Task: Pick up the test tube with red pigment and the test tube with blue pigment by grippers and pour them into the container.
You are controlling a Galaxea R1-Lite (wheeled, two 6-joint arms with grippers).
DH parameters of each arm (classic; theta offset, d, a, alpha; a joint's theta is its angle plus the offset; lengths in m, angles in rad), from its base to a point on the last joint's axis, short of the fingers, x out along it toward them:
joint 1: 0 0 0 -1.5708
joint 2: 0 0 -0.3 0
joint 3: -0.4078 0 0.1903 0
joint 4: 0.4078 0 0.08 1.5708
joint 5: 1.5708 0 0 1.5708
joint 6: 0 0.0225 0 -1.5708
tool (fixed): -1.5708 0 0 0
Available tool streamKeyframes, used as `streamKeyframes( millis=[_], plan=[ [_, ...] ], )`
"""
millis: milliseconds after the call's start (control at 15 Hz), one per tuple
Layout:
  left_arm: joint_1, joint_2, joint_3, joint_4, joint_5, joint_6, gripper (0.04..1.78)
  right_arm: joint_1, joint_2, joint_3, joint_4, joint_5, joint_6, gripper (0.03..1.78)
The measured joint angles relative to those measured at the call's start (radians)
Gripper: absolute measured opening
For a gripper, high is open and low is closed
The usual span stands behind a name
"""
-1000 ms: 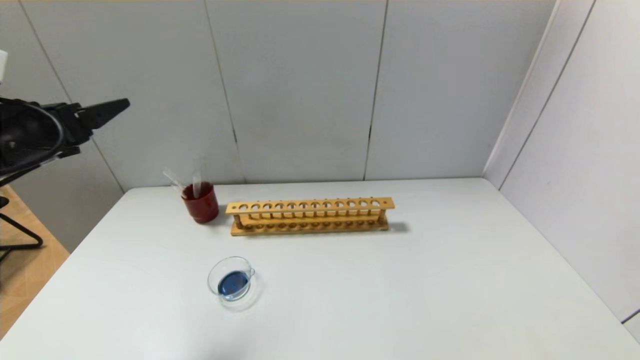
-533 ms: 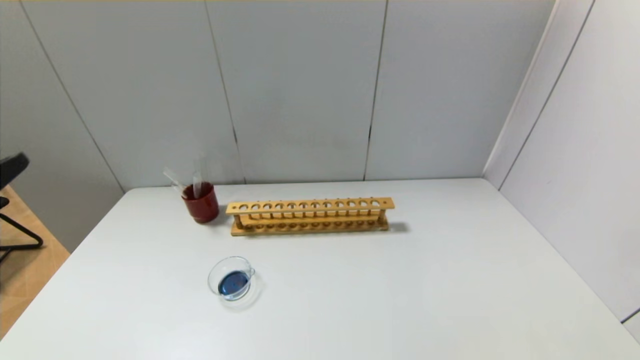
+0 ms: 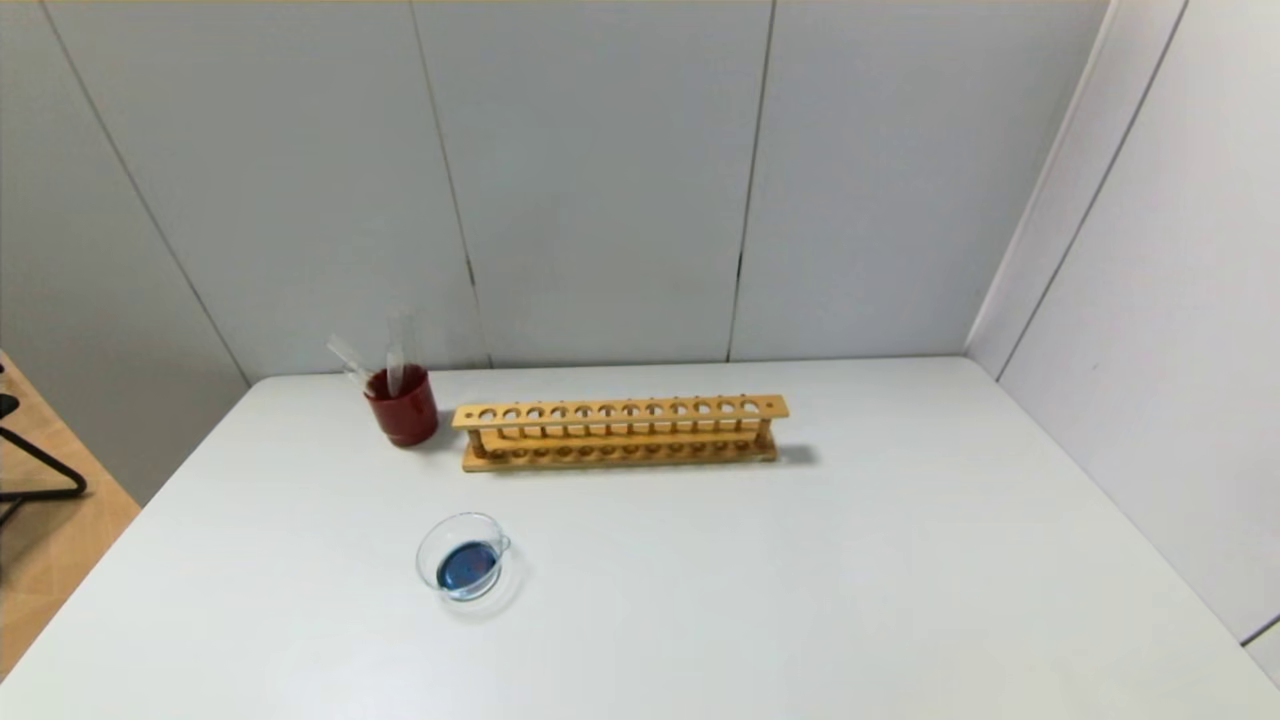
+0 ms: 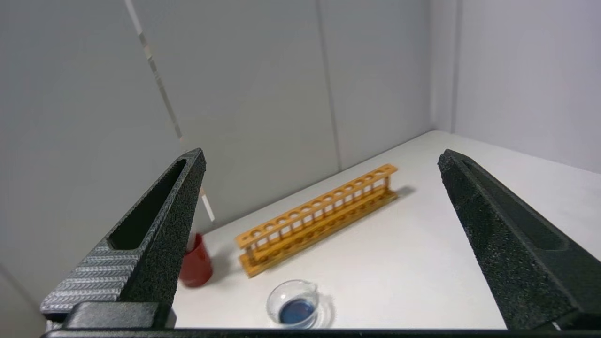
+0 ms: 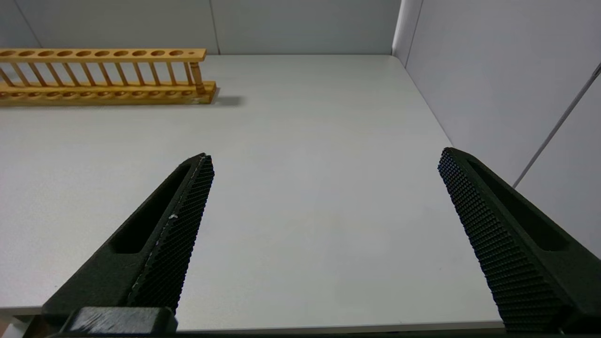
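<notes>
Two slim clear tubes [image 3: 398, 352] lean in a dark red cup [image 3: 402, 407] at the table's back left. Their tips are hidden inside the cup, so I cannot tell the test tube with red pigment from the test tube with blue pigment. The container [image 3: 462, 557], a low clear glass dish, holds a pool of dark blue liquid and stands nearer me than the cup. My left gripper [image 4: 323, 155] is open and empty, held high off the table's left side, looking over the container [image 4: 295, 304] and the cup [image 4: 196, 265]. My right gripper [image 5: 325, 155] is open and empty by the near edge.
A long wooden tube rack [image 3: 620, 432] with empty holes stands right of the red cup, also seen in the right wrist view as the rack [image 5: 103, 75]. Grey wall panels close the back and right. The white table [image 3: 850, 580] is bare to the right of the rack.
My left gripper, high at the left edge of the head view a second ago, has drawn back out of that view. Nothing on the table has moved.
</notes>
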Motion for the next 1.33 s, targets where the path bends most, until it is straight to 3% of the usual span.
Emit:
streamKeyframes(
  millis=[333,667,800,1067,1200,1333],
  plan=[
    [-0.045,-0.063,0.152,-0.126,0.011,0.044,1.75,0.0,0.0,0.0,-0.001,0.0,0.0,1.75],
    [-0.104,-0.217,0.255,-0.016,0.028,0.048,1.75,0.0,0.0,0.0,0.0,0.0,0.0,1.75],
    [-0.108,-0.276,0.332,-0.005,0.12,0.066,1.75,0.0,0.0,0.0,0.0,0.0,0.0,1.75],
    [-0.11,-0.317,0.477,0.06,0.413,0.197,1.75,0.0,0.0,0.0,0.0,0.0,0.0,1.75],
    [-0.11,-0.321,0.489,0.142,0.572,0.184,1.75,0.0,0.0,0.0,0.0,0.0,0.0,1.75],
    [-0.11,-0.322,0.491,0.179,0.612,0.121,1.75,0.0,0.0,0.0,0.0,0.0,0.0,1.75]
  ],
)
